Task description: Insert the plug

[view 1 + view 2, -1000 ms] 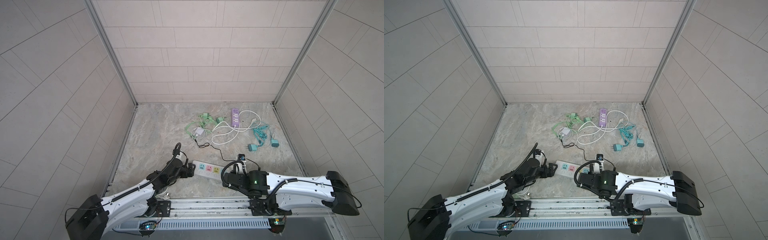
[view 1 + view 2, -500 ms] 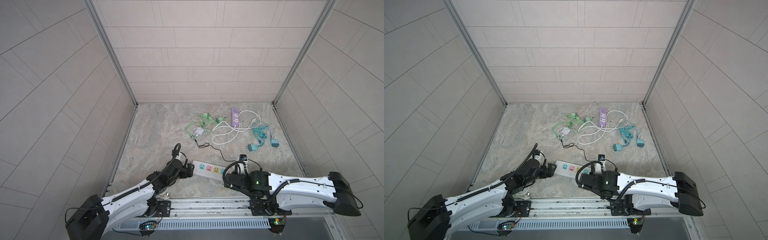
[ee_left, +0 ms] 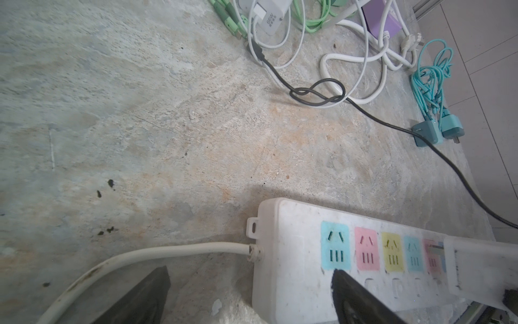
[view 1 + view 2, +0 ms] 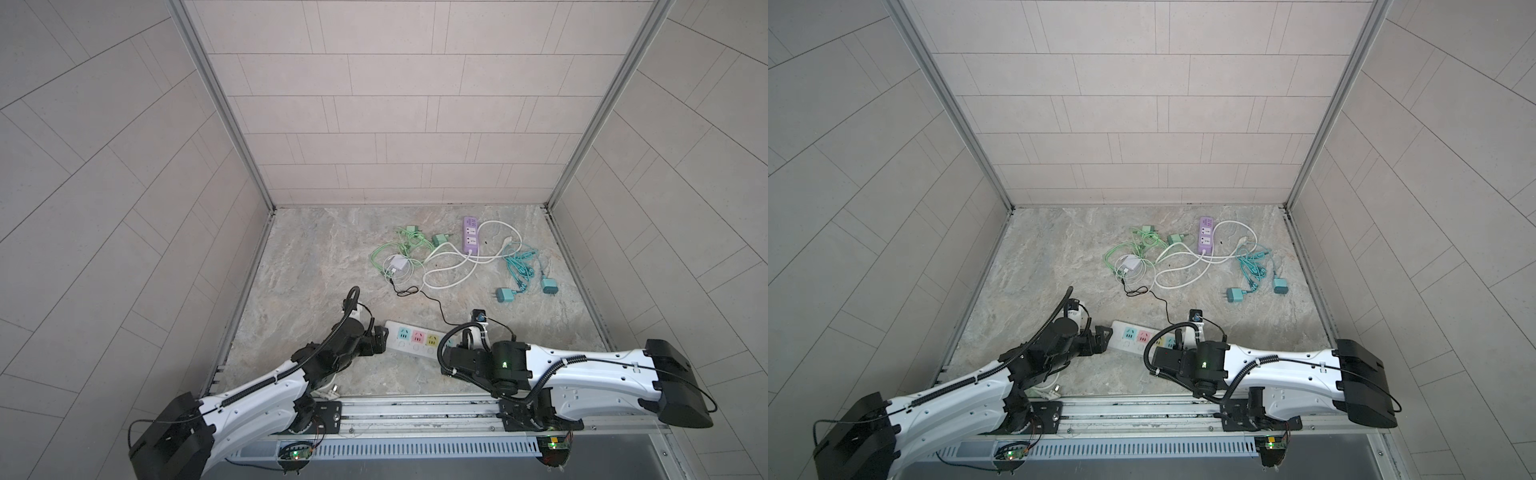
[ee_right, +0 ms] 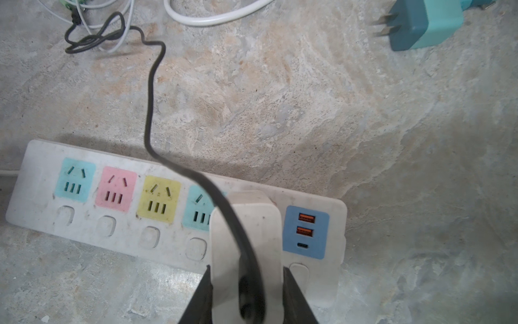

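A white power strip [image 4: 415, 337] [image 4: 1133, 336] with pastel sockets lies near the front edge. My left gripper [image 3: 249, 280] [image 4: 380, 336] is open and straddles the strip's cord end [image 3: 291, 252], one finger [image 3: 353, 297] over the strip and the other beside the cord. My right gripper [image 5: 246, 269] is shut on the plug [image 5: 246, 238], a white block with a black cable [image 5: 150, 112]. The plug [image 3: 476, 266] stands over the strip [image 5: 42, 179], between the fourth, teal socket and the blue USB panel [image 5: 305, 232]. A metal prong shows at the pink socket in the left wrist view.
Farther back lie a purple strip [image 4: 471, 235], tangled green cables [image 4: 399, 245], a white charger [image 4: 397, 262], a looped white cable [image 4: 449, 278] and two teal plugs [image 4: 505, 294] [image 4: 549, 286]. Tiled walls close in three sides. A metal rail [image 4: 415, 409] runs along the front.
The right arm has shifted very slightly with the plug in its grip. The left arm and both grippers' openings look the same.
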{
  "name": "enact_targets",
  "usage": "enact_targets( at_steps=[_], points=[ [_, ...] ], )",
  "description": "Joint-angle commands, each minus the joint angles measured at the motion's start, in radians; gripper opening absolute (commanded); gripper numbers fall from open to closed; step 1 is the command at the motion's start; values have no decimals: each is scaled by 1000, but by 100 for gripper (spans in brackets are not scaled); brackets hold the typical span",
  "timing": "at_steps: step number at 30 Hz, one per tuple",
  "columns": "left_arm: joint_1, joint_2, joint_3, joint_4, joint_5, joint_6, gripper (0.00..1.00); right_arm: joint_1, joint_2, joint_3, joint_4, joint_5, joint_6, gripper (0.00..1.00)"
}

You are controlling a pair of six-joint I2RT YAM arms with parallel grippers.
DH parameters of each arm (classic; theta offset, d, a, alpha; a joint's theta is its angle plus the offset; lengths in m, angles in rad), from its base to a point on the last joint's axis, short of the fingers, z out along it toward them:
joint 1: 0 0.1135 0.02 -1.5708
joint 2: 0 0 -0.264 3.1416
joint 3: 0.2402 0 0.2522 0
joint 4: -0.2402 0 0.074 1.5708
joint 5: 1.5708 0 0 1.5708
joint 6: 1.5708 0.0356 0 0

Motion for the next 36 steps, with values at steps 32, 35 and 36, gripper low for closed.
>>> enact_targets(
  at_steps=[32,35,36],
  points=[
    [-4,-146,-34,-59,-74,-8,96,-50,-110,72,-150,-155,-102,2],
    [-4,-154,-35,-64,-74,-8,96,-68,-93,76,-129,-179,-116,2],
    [-4,-156,-36,-65,-76,-8,97,-74,-88,79,-125,-183,-122,2]
  ],
)
